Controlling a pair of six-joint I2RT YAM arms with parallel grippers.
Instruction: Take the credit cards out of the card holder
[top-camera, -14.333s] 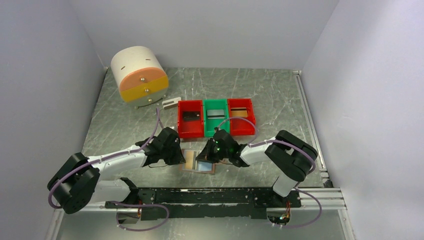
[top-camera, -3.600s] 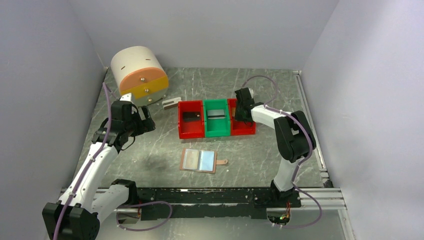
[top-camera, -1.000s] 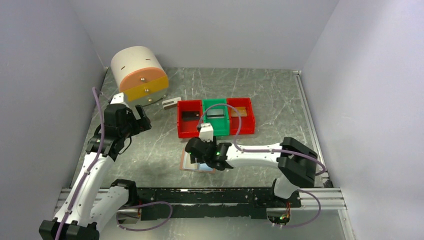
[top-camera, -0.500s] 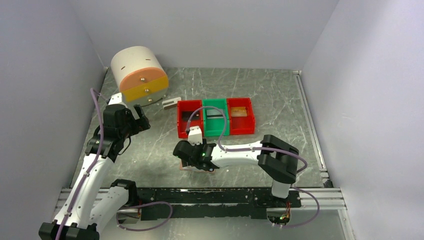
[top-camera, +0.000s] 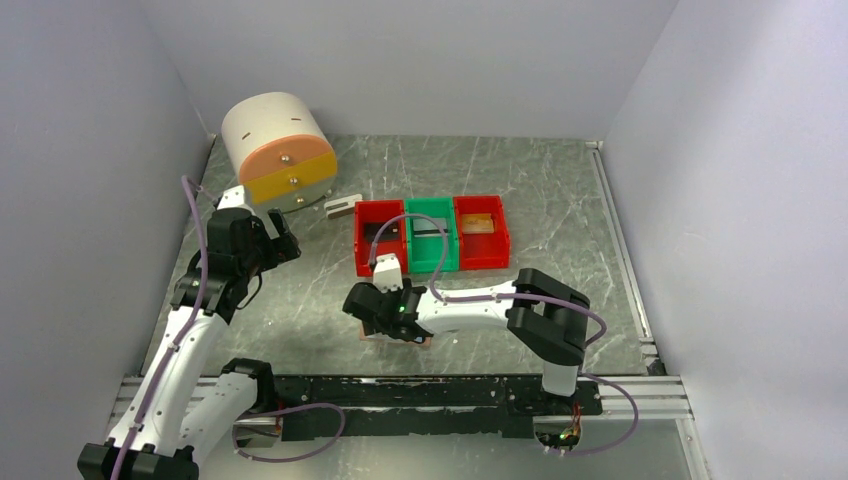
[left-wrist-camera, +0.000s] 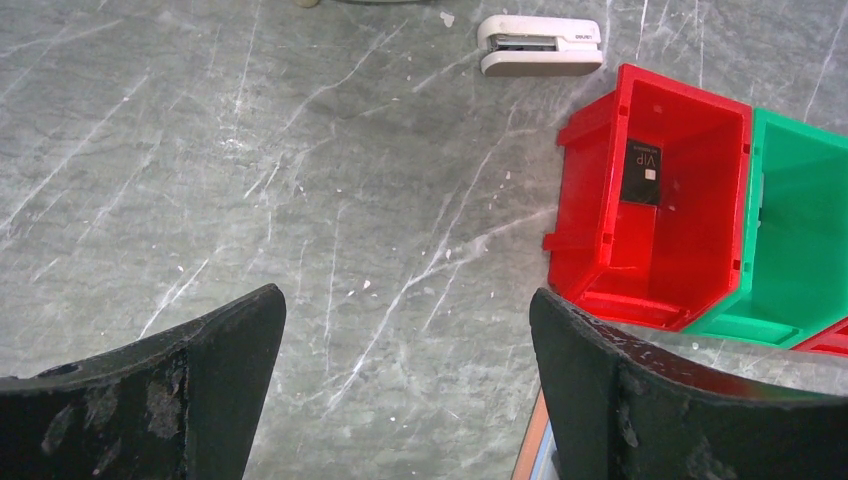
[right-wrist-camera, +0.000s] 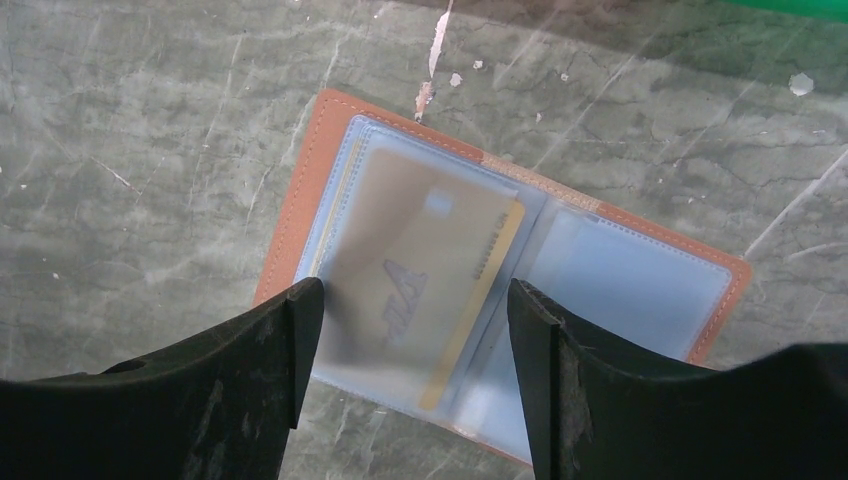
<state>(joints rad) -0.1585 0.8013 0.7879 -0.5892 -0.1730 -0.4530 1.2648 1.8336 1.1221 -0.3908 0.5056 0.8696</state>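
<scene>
The card holder (right-wrist-camera: 630, 280) lies open and flat on the table, tan border around pale blue clear pockets. A gold-brown credit card (right-wrist-camera: 430, 260) sits inside its left pocket. My right gripper (right-wrist-camera: 412, 296) hovers open just above that pocket, one finger on each side of the card, touching nothing. From above, the right gripper (top-camera: 385, 305) hides most of the card holder (top-camera: 421, 341). My left gripper (left-wrist-camera: 407, 302) hangs open over bare table, to the left of the bins (top-camera: 275, 240). A black card (left-wrist-camera: 645, 170) lies in the left red bin.
Three bins stand in a row behind the holder: red (top-camera: 362, 262), green (top-camera: 432, 262) with a grey-white card, red (top-camera: 484, 262) with a gold-brown card. A small grey-white block (left-wrist-camera: 540, 45) lies just left of them. A round white drum with orange and yellow drawers (top-camera: 278, 150) stands far left.
Over the last second my right gripper has slid left across the card holder to its left pocket. The left arm has stayed where it was.
</scene>
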